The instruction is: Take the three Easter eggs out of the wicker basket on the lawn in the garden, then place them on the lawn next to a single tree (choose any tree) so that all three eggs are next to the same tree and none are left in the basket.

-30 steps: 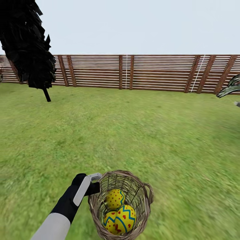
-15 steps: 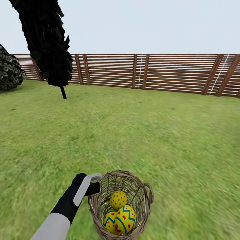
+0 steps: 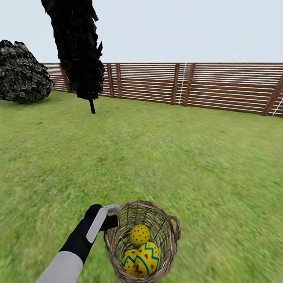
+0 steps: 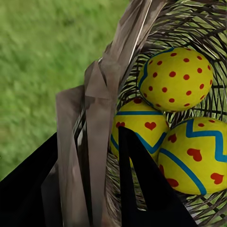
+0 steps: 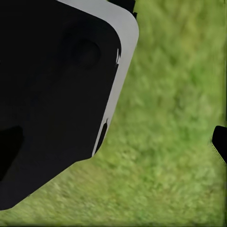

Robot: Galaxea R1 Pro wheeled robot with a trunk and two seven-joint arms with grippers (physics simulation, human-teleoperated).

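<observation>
The brown wicker basket (image 3: 173,230) hangs just above the lawn (image 3: 165,157), low in the head view. Three yellow Easter eggs lie inside: a red-dotted one (image 3: 139,235), a blue-zigzag one (image 3: 148,253) and a third (image 3: 128,261) under them. My left gripper (image 3: 112,215) is shut on the basket's rim, one finger outside the weave and one inside, as the left wrist view shows (image 4: 89,135). That view also has the eggs (image 4: 175,78) close up. The right wrist view has a big black and grey robot part on its left and a dark tip (image 5: 220,142) at its right edge. The thick pale-trunked tree is out of view.
A brown slatted fence (image 3: 196,84) closes the far side of the grass. A dark thin-trunked tree (image 3: 78,51) stands at the back left, with a round leafy bush (image 3: 23,76) further left. Part of the robot's black and grey body (image 5: 56,94) sits near the right wrist camera.
The camera has swung left: fence and dark tree slid right in the picture and the bush came into sight. The arm and basket kept their place; the dotted egg rolled slightly.
</observation>
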